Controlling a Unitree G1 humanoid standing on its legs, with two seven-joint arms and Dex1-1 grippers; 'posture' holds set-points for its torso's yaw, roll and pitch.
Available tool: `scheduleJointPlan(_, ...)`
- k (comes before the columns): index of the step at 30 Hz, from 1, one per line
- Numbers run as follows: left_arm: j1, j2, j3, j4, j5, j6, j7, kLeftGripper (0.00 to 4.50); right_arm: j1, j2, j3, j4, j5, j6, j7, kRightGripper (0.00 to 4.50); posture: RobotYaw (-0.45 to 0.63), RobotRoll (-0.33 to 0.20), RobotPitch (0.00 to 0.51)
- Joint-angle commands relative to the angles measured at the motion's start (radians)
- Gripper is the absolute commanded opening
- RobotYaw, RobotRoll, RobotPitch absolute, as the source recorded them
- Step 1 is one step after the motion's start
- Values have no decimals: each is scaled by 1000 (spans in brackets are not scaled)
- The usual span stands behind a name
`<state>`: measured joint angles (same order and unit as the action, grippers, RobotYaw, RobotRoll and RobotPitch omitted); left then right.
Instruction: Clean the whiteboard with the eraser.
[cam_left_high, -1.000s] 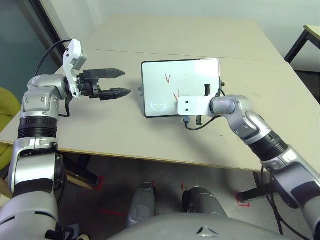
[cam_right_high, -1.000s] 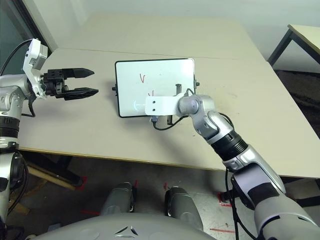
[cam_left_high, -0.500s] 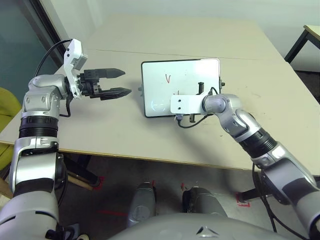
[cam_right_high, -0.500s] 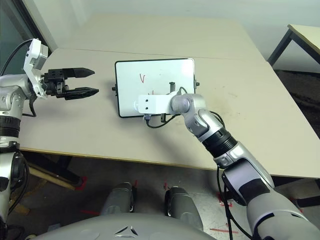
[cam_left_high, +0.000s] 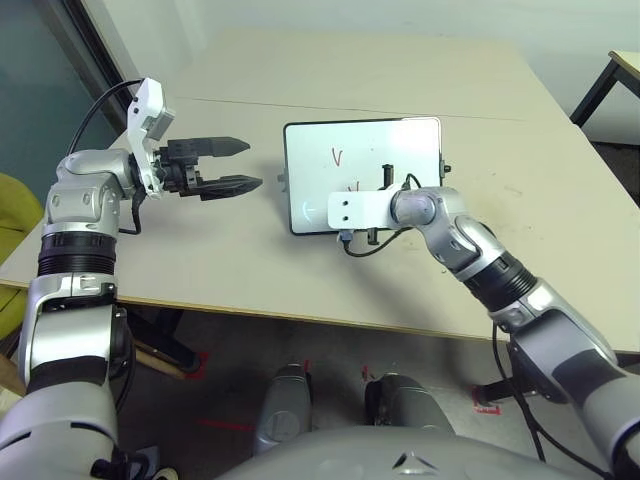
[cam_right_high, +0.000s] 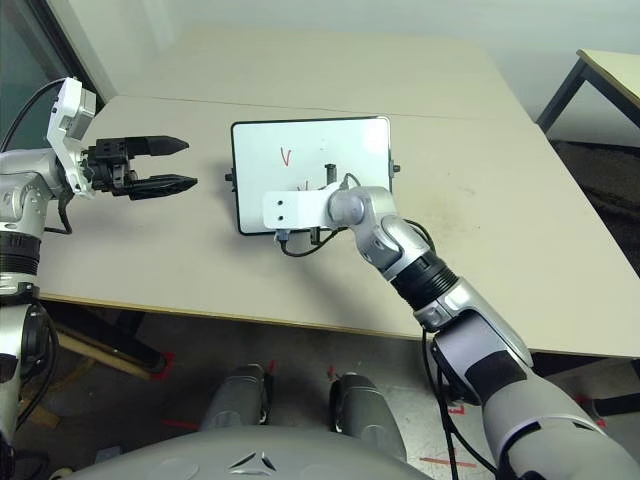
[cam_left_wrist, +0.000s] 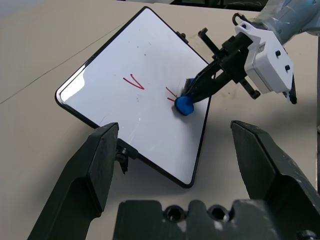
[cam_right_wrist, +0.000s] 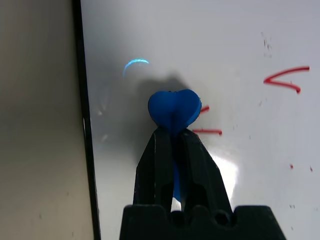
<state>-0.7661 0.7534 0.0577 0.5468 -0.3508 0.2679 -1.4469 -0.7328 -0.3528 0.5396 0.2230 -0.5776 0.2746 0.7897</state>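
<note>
Here, whiteboard (cam_left_wrist: 135, 95) with red strokes (cam_left_wrist: 133, 81), no readable lettering, blue eraser (cam_left_wrist: 183, 105)

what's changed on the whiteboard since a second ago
The right tool, shut on the eraser, slid across the whiteboard toward the robot's left, onto the lower red mark, now partly covered. The upper red mark, the board and the open left tool stayed put.

Light: bright, even, overhead | Glare: white patches on whiteboard (cam_right_wrist: 225, 60) | Shadow: soft grey smudge around eraser (cam_right_wrist: 174, 109); dim strip beneath counter (cam_left_high: 420, 90) | Focus: sharp; near end effector (cam_left_wrist: 185, 150) fingers slightly soft.
</note>
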Motion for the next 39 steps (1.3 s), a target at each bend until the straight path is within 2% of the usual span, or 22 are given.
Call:
scheduleJointPlan(1,-6,-2,-6,4,8,-9,0,4500,9,-33,-15,26,-4,2,-6,16,220,0,0)
scheduleJointPlan(11,-18,-7,-11,14,11,-13,-3,4500,16,-103,-52,37,15,1,-12,16,211,0,0)
scheduleJointPlan(16,-22,-6,-13,17,13,-12,-6,4500,9,-99,-53,40,15,0,-12,16,209,0,0)
scheduleJointPlan(39,-4,-2,-8,-12,5,1,-1,4500,-83,78,28,96,-11,-29,-13,16,230,0,0)
